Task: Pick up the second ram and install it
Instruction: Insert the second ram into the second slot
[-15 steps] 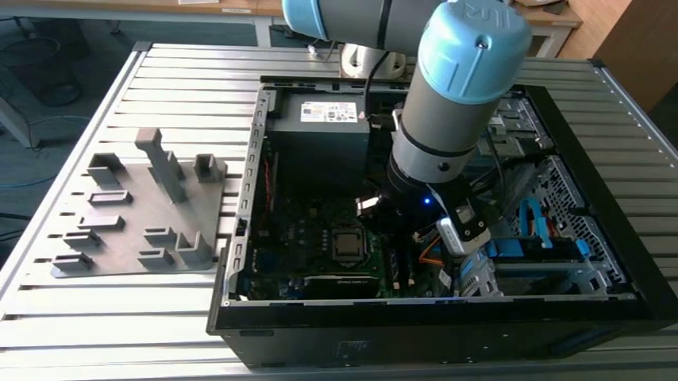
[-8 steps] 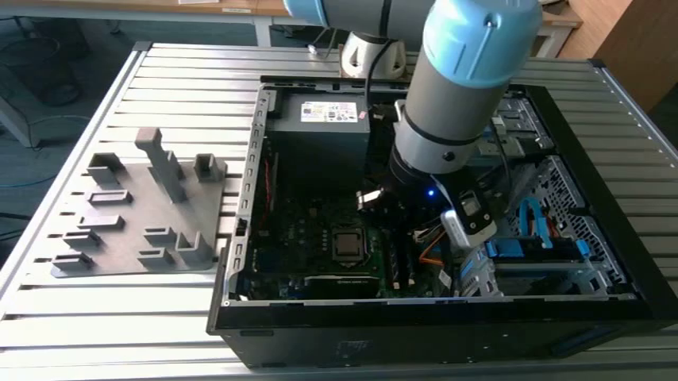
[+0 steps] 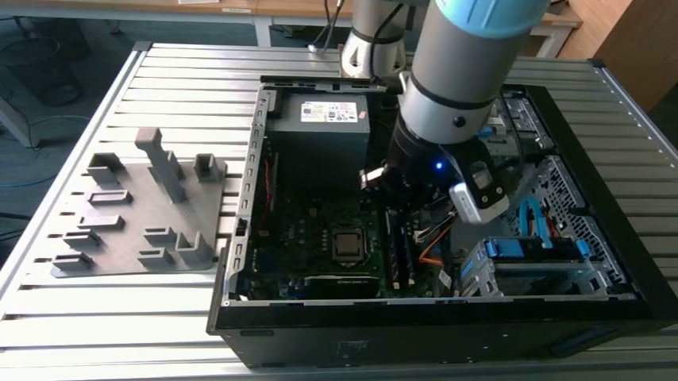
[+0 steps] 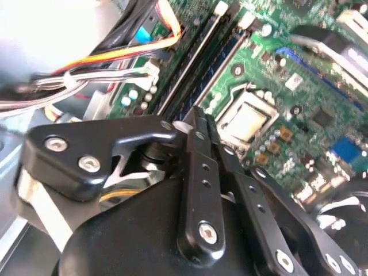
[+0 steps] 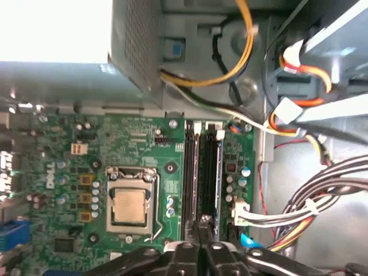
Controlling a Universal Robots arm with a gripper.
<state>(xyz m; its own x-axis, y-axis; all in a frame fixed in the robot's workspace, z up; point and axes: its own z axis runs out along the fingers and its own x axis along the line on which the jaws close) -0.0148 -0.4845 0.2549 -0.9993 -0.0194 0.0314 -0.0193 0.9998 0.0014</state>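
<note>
An open computer case (image 3: 424, 317) lies on the slatted bench (image 3: 159, 71), occupying the centre and the exterior view's right, with a grey plastic holder (image 3: 138, 222) beside it toward the exterior view's left. The arm (image 3: 466, 71) reaches down into the case over the motherboard (image 5: 138, 144). The hand (image 5: 199, 227) is pressed together, the fingertips meeting with nothing visible between them, directly above one end of the memory slots (image 5: 198, 172). The second ram (image 5: 210, 172) is judged to be the dark stick standing in the slot farther from the CPU socket (image 5: 129, 204); whether it is fully seated cannot be determined. Several faults are possible from this position. If force is applied at one end only, the stick may be tilted in the slot and one end left raised. If the fingertips are offset sideways, the neighbouring slot or the board may be struck instead. Excess downward force may flex the motherboard. The bundled cables (image 5: 299, 213) lie near the slots and may be snagged by the hand.
</note>
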